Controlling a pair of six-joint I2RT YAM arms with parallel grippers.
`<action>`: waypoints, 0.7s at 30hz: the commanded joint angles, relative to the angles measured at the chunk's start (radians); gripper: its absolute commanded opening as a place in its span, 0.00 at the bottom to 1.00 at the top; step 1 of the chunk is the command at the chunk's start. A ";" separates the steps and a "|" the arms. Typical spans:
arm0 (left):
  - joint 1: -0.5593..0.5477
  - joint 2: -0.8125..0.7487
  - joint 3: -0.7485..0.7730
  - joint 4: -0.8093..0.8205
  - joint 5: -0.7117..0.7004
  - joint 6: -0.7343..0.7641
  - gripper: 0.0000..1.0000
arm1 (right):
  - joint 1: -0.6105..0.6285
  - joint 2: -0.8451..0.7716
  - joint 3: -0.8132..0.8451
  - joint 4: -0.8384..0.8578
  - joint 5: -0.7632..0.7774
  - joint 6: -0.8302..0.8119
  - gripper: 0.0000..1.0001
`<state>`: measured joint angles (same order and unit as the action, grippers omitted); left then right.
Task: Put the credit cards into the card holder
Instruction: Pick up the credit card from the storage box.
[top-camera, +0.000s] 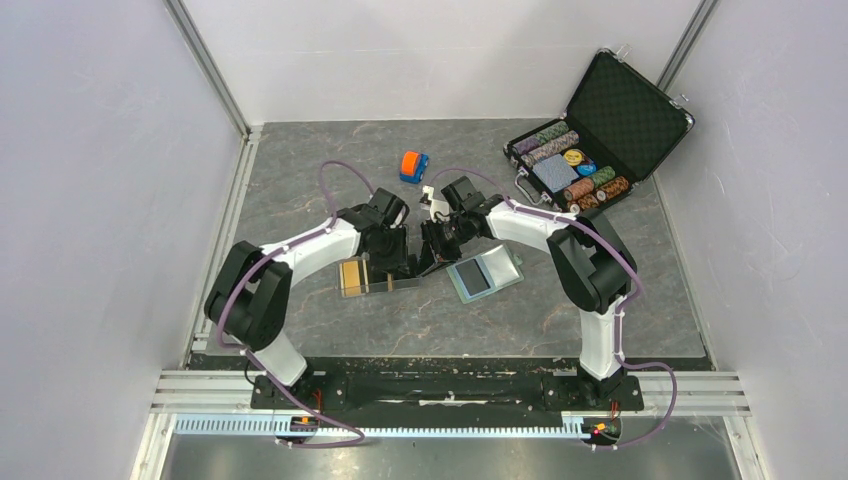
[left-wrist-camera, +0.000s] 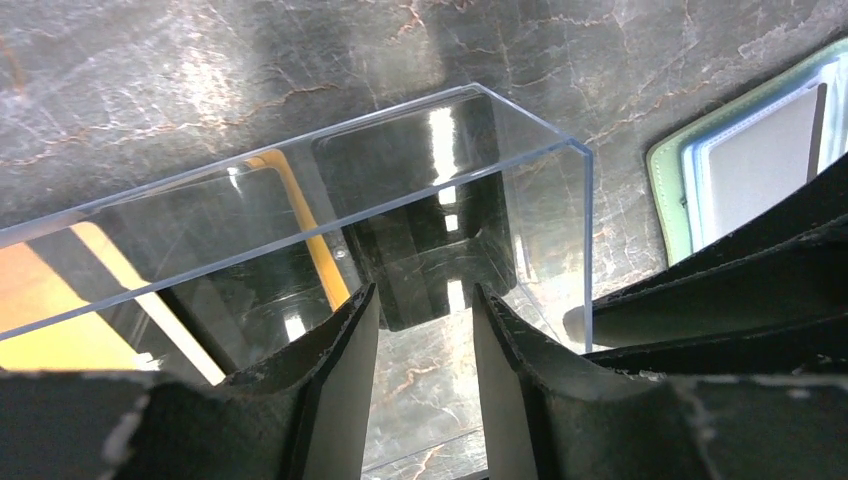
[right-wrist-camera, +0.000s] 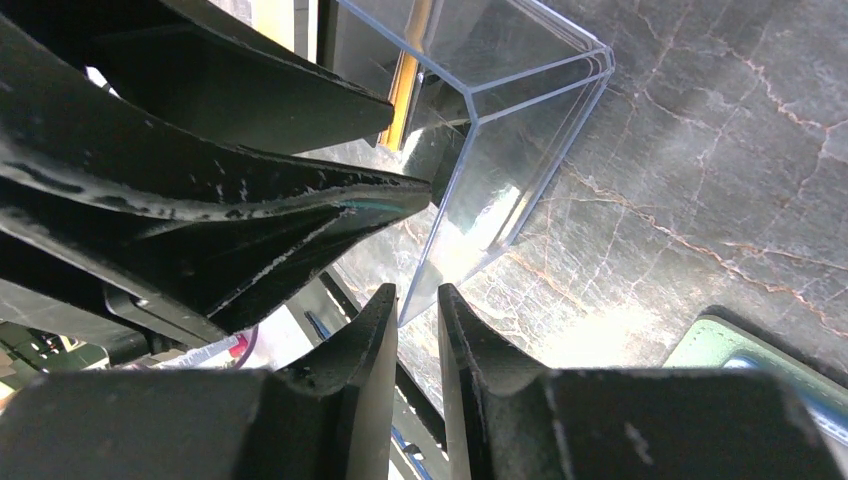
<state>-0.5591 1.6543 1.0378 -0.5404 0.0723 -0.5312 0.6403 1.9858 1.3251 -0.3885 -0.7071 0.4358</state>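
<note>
On a dark grey marbled table (top-camera: 300, 170) walled by plain white panels (top-camera: 450, 50), the credit cards (top-camera: 352, 277) lie in a clear tray (left-wrist-camera: 520, 200), with the open card holder (top-camera: 505, 262) just to its right, the left gripper (left-wrist-camera: 422, 300) with jaws apart above the cards, and the right gripper (right-wrist-camera: 417, 295) pinching the tray's end wall.

I see a clear plastic tray (top-camera: 352, 292) lying near the middle of the dark, veined table (top-camera: 300, 180), its long side roughly parallel to the near edge. An orange-and-blue toy car (top-camera: 414, 166) sits behind it, toward the far edge. At the far right corner, a black chip case (top-camera: 625, 110) stands open, with rows of chips inside.
</note>
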 joint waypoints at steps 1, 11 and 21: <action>-0.004 -0.019 0.002 -0.022 -0.050 -0.005 0.46 | 0.009 0.024 0.023 0.016 -0.014 -0.017 0.22; -0.002 0.110 0.054 -0.039 0.040 0.003 0.27 | 0.009 0.025 0.025 0.014 -0.014 -0.018 0.22; -0.004 0.041 0.078 -0.047 0.041 0.011 0.02 | 0.009 0.022 0.023 0.017 -0.011 -0.010 0.22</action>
<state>-0.5453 1.7359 1.0817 -0.6170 0.0704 -0.5282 0.6373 1.9915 1.3258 -0.3862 -0.7200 0.4358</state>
